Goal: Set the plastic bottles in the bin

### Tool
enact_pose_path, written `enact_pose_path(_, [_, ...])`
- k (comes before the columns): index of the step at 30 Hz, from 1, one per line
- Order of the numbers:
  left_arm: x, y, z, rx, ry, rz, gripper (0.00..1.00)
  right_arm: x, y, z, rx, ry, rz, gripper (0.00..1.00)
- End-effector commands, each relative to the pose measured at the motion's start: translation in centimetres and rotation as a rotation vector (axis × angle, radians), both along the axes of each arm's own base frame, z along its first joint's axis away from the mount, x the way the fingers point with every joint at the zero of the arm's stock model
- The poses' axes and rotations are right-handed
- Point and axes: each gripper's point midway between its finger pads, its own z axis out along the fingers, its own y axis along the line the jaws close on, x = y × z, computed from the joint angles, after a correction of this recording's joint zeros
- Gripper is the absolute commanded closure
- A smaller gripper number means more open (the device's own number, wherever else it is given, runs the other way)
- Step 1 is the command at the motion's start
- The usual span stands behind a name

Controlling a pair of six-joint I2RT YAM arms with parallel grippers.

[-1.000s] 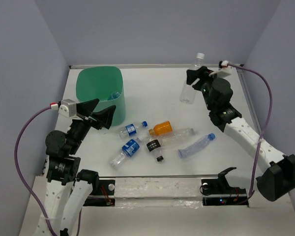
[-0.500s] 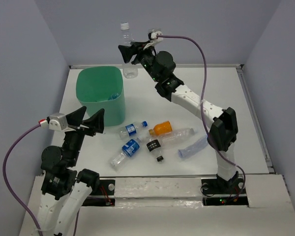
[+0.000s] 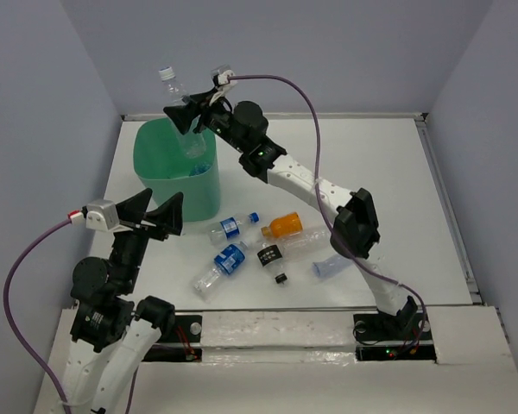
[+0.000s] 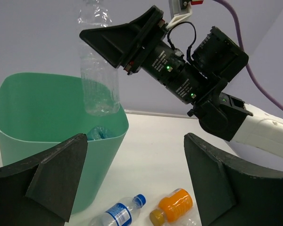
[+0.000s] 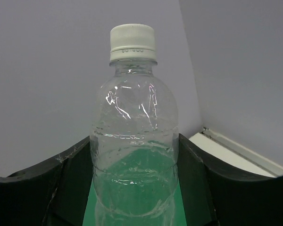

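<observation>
The right end effector is clenched around a clear white-capped bottle. It holds the bottle nearly upright (tilted a little in the top view), with its base at the mouth of the mint-green bin. The left end effector hangs released and empty just beside the bin's near wall. An orange bottle, two blue-labelled bottles and a black-labelled bottle lie on the worktop near the bin.

Rear camera looks down — left wrist, nearer, shares the bin.
</observation>
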Motion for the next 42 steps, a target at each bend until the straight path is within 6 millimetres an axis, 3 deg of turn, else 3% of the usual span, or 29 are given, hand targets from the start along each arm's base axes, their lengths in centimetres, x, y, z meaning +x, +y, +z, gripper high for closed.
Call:
enact_pose_path(1, [-0.1, 0.1, 0.6, -0.007, -0.026, 0.006, 0.08, -0.4, -0.4, 0.4, 0.029, 0.020, 0.034, 0.19])
enact_pose_path(3, [0.1, 0.0, 0.4, -0.004, -0.020, 0.001, 0.08, -0.9, -0.7, 0.9, 0.025, 0.016, 0.043, 0.12])
enact_pose_path(8, [0.6, -1.4, -0.3, 0.022, -0.001, -0.055, 0.09, -3.3, -3.2, 4.3, -0.001, -0.008, 0.042, 0.06])
enact_pose_path(10, [1.0, -2.1, -0.9, 0.031, 0.023, -0.082, 0.09, -3.9, -4.1, 4.6, -0.023, -0.003, 0.033, 0.06])
enact_pose_path(14, [1.6, -4.4, -2.5, 0.081, 0.127, -0.191, 0.09, -5.2, -8.3, 3.7, -0.085, 0.022, -0.073, 0.14])
enact_pose_path(15, [1.9, -5.5, -4.2, 0.102, 0.211, -0.243, 0.09, -6.3, -10.2, 2.5, -0.116, 0.043, -0.098, 0.20])
enact_pose_path(18, [1.9, -7.2, -5.7, 0.112, 0.306, -0.331, 0.09, -6.9, -14.6, -0.5, -0.162, 0.105, -0.169, 0.31])
enact_pose_path(20, [2.0, -8.8, -7.9, 0.116, 0.395, -0.411, 0.10, -8.5, -17.9, -5.0, -0.241, 0.189, -0.187, 0.37])
enact_pose_path(21, [2.3, -9.4, -9.2, 0.120, 0.444, -0.435, 0.10, -9.7, -19.3, -5.2, -0.247, 0.202, -0.196, 0.38])
enact_pose_path(22, [2.5, -9.5, -10.0, 0.126, 0.469, -0.438, 0.10, -10.3, -20.3, -8.9, -0.309, 0.263, -0.216, 0.39])
enact_pose_path(23, [2.7, -9.8, -11.2, 0.141, 0.502, -0.446, 0.10, -11.1, -21.1, -11.1, -0.364, 0.317, -0.213, 0.42])
enact_pose_path(25, [3.0, -10.4, -13.2, 0.166, 0.566, -0.465, 0.10, -12.9, -22.7, -12.3, -0.367, 0.397, -0.209, 0.49])
enact_pose_path(28, [3.7, -10.6, -13.6, 0.174, 0.576, -0.440, 0.10, -14.9, -24.3, -17.2, -0.485, 0.528, -0.205, 0.49])
enact_pose_path(32, [4.8, -9.9, -9.9, 0.182, 0.468, -0.380, 0.11, -16.9, -24.8, -20.7, -0.555, 0.633, -0.154, 0.46])
enact_pose_path(35, [4.8, -9.8, -10.3, 0.231, 0.503, -0.385, 0.10, -18.7, -24.3, -21.7, -0.548, 0.684, -0.093, 0.36])
enact_pose_path(36, [4.5, -10.0, -12.2, 0.252, 0.587, -0.403, 0.11, -19.8, -23.8, -22.5, -0.570, 0.697, -0.064, 0.33])
enact_pose_path(39, [3.3, -10.5, -14.1, 0.246, 0.713, -0.449, 0.13, -21.1, -23.7, -24.4, -0.624, 0.742, -0.052, 0.27])
enact_pose_path(40, [2.2, -10.3, -15.9, 0.276, 0.814, -0.465, 0.13, -21.8, -23.5, -25.3, -0.648, 0.753, -0.042, 0.25])
enact_pose_path(42, [1.8, -9.3, -16.8, 0.333, 0.877, -0.432, 0.13, -22.5, -23.3, -25.9, -0.658, 0.765, -0.036, 0.25])
